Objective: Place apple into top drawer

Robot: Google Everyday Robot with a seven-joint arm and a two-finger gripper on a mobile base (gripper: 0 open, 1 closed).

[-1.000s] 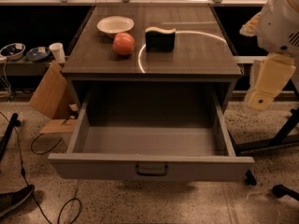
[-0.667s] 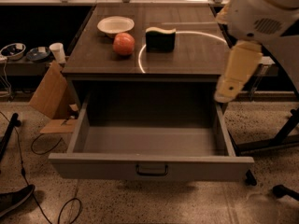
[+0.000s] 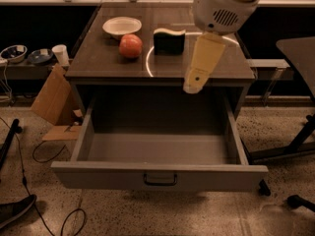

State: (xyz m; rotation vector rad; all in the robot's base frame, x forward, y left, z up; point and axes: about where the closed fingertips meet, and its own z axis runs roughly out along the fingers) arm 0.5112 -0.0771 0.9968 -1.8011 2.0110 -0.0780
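The apple, round and red-orange, sits on the dark cabinet top, left of centre and just in front of the white bowl. The top drawer is pulled fully open below; its grey inside is bare and its dark bail handle is at the front centre. My arm comes in from the upper right with a white housing and a cream link hanging down. My gripper is at its lower tip, over the cabinet's front edge and the back of the drawer, well to the right of the apple and holding nothing I can see.
A dark block sponge with a yellow top stands right of the apple. A cardboard piece, a cup and bowls on a low shelf are to the left. Cables lie on the floor at left. A chair base is at right.
My arm has swung left from the right edge of the view to hang over the cabinet's front edge. The apple, bowl, sponge and drawer have not moved.
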